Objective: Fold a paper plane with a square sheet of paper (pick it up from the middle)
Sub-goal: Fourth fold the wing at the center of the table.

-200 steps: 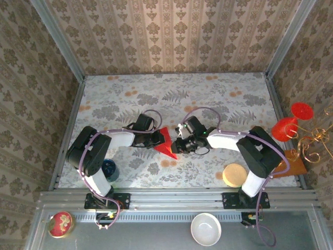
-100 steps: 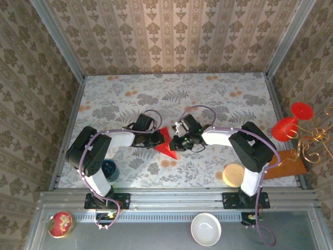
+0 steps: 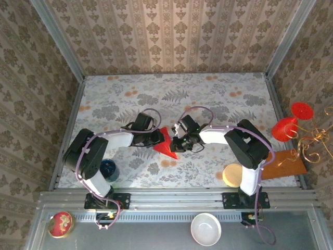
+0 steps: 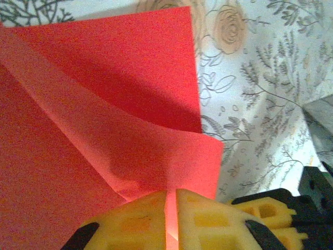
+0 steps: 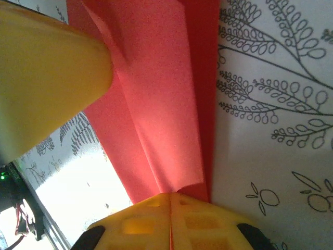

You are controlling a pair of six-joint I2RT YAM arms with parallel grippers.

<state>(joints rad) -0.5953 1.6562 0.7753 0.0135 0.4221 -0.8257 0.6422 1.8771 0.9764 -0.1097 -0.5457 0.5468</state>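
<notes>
The square sheet of paper (image 3: 166, 144) is bright red and folded into a pointed wedge with creased flaps, its tip toward the near edge. It lies mid-table between both grippers. My left gripper (image 3: 156, 139) is shut on its left side; in the left wrist view the red paper (image 4: 104, 104) runs into the thin slit between the yellow fingertips of that gripper (image 4: 171, 208). My right gripper (image 3: 177, 143) is shut on the sheet's right edge; the right wrist view has a folded flap (image 5: 161, 104) ending at that gripper (image 5: 170, 205). The left gripper's yellow finger (image 5: 47, 78) shows at upper left there.
A blue cup (image 3: 109, 169) stands by the left arm. A cork disc (image 3: 234, 175), a wooden board (image 3: 283, 165), red glasses (image 3: 291, 122) and gold wire (image 3: 312, 140) are at the right. A white bowl (image 3: 205, 229) and red tin (image 3: 60, 224) sit below the rail.
My right gripper has closed onto the paper's right edge and its arm has drawn in leftward. The left gripper has kept its hold in place.
</notes>
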